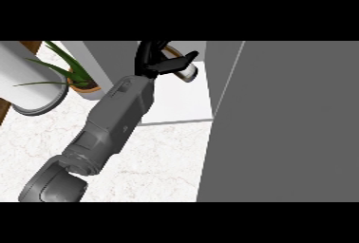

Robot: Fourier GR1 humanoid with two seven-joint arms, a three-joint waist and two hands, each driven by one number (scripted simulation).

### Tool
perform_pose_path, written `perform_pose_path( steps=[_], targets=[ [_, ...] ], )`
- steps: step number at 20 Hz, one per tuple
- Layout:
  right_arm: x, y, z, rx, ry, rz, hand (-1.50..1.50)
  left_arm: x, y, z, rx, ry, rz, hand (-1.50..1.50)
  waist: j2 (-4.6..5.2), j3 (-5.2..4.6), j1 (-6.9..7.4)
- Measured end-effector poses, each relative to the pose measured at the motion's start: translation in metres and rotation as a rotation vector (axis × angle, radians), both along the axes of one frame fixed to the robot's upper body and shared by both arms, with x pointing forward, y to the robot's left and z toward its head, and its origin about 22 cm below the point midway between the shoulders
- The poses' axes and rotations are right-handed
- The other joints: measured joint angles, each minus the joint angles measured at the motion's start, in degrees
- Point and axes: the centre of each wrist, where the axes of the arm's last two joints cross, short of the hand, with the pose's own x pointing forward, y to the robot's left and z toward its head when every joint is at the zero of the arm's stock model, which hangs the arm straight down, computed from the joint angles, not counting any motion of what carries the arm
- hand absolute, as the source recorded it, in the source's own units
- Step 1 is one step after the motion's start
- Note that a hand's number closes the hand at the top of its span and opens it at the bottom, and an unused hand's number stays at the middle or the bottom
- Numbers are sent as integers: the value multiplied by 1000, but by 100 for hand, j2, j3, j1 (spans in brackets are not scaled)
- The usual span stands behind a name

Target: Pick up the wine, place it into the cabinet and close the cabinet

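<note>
Grey cabinet door (pixel 288 123) stands open beside left hand (pixel 154 60).

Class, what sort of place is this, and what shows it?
Probably a kitchen: a white marbled counter, an open grey cabinet with a white shelf, and a green leafy plant in a pot.

Left forearm (pixel 119 118) extended forward; left robot hand (pixel 155 60) curled, empty.

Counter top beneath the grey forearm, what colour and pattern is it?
The stone counter top is white with faint beige marble veins, best seen in the head view.
</note>
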Motion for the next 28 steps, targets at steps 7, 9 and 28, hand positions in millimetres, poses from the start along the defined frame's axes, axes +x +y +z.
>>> perform_pose_path(
  steps=[7,9,28],
  targets=[
    [-2,-2,0,-6,25,-25,-150,-4,-11,-1,-24,10,-52,-150,-71,1,148],
    [-3,-2,-1,-2,32,-35,-150,-6,-10,-5,-36,14,-65,-150,-90,1,206],
    [-6,-7,-3,-26,44,-81,-150,-64,-6,-57,-190,71,-228,-150,-199,1,432]
  ],
)
